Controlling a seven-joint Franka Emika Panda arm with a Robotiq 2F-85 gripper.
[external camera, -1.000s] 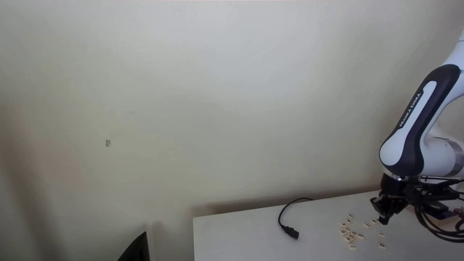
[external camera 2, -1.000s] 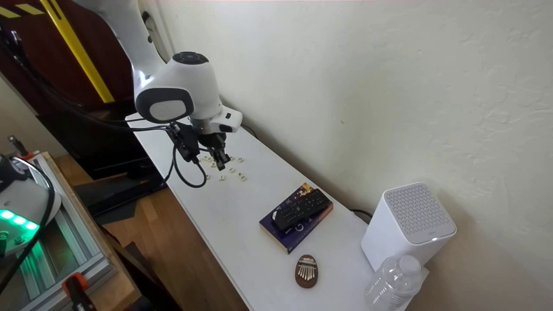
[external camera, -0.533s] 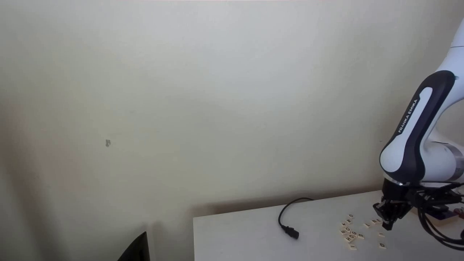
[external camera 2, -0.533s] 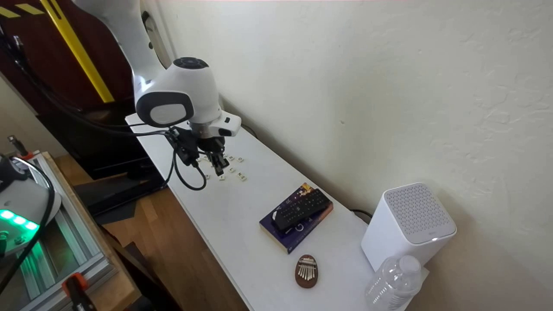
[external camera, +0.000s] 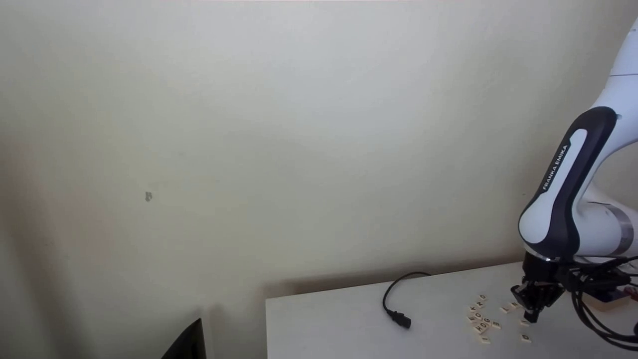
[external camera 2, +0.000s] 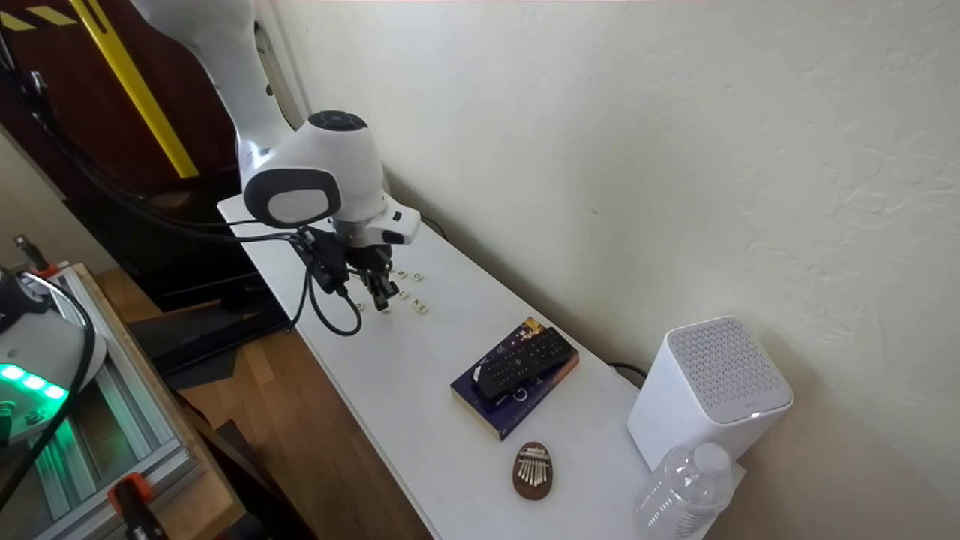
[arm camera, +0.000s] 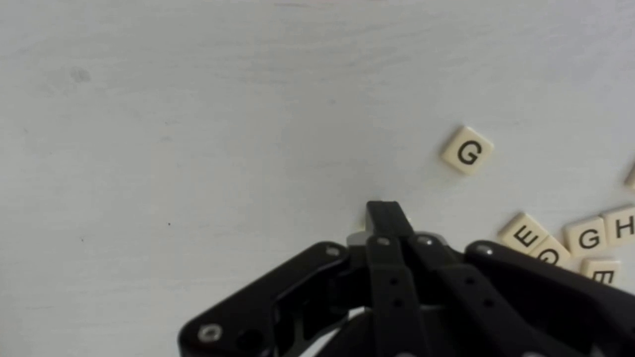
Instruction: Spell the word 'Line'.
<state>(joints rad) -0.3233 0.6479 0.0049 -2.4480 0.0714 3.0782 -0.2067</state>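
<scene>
Here's the tool (arm camera: 390,218), fingers together, one tile (external camera: 524,323) half-hidden right at its tips; touching or not, I can't tell! A lone G (arm camera: 468,150) sits near, and the letter tiles (external camera: 480,329) lie loosely scattered between the two long edges of the worktop (external camera 2: 420,420).

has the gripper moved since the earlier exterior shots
Yes, lower: in an exterior view, the tip of the gripper was higher in the picture than the black plug and now sits about level with it.
</scene>
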